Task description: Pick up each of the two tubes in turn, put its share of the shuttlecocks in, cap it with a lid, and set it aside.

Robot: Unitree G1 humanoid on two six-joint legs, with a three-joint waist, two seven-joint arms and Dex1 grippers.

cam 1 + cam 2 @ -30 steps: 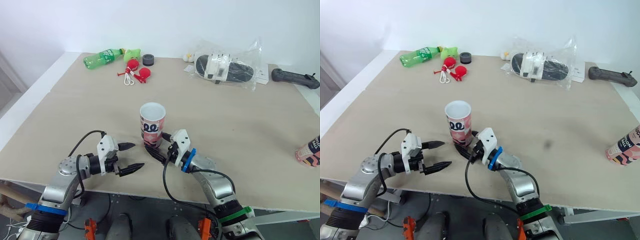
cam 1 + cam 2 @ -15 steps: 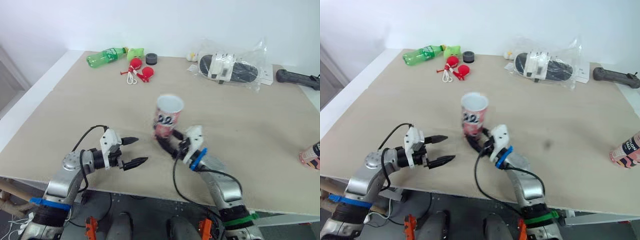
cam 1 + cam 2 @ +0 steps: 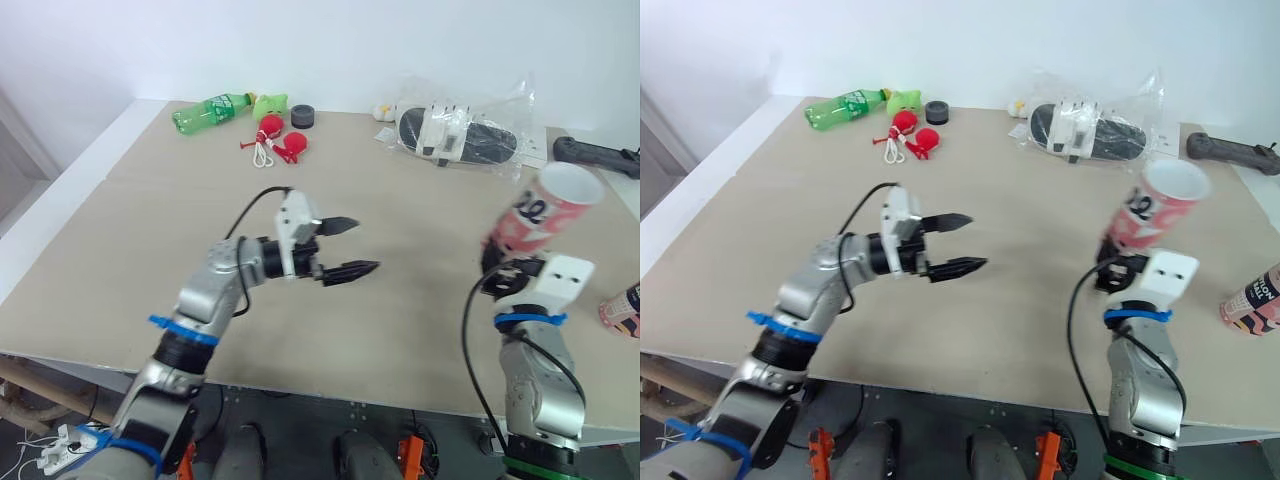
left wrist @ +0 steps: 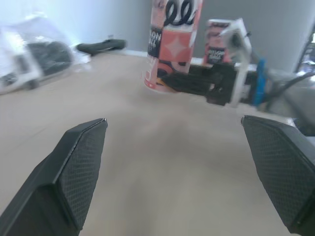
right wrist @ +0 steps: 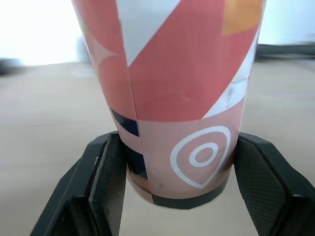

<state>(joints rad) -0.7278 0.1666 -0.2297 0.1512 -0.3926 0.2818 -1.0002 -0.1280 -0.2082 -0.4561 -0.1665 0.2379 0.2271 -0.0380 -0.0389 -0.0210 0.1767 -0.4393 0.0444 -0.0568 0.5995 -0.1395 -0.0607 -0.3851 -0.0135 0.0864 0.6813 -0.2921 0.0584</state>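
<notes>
My right gripper [image 5: 179,173] pinches the base of the pink paper tube [image 3: 538,216], one black finger pressed on each side. The tube is raised over the right part of the table [image 3: 150,230] and is held upright with its open mouth up. What shows of its inside is white; I cannot tell if anything is in it. Its wall bears black looping letters that I cannot read, plus a white ring mark and white and orange patches.

My left gripper [image 3: 355,247] hangs over the middle of the table, fingers spread wide with nothing between them. Bare beige tabletop lies between my two grippers and towards the front edge.

The second tube [image 3: 1250,294] stands upright at the far right edge, just beside the held one; its dark label has pale writing too small to read.

Along the far edge lie a green plastic bottle [image 3: 211,108] on its side, a red toy with a white cord [image 3: 277,142], a small black round lid [image 3: 304,118], a clear plastic bag [image 3: 462,134] with black and white contents, and a black handle [image 3: 592,153].
</notes>
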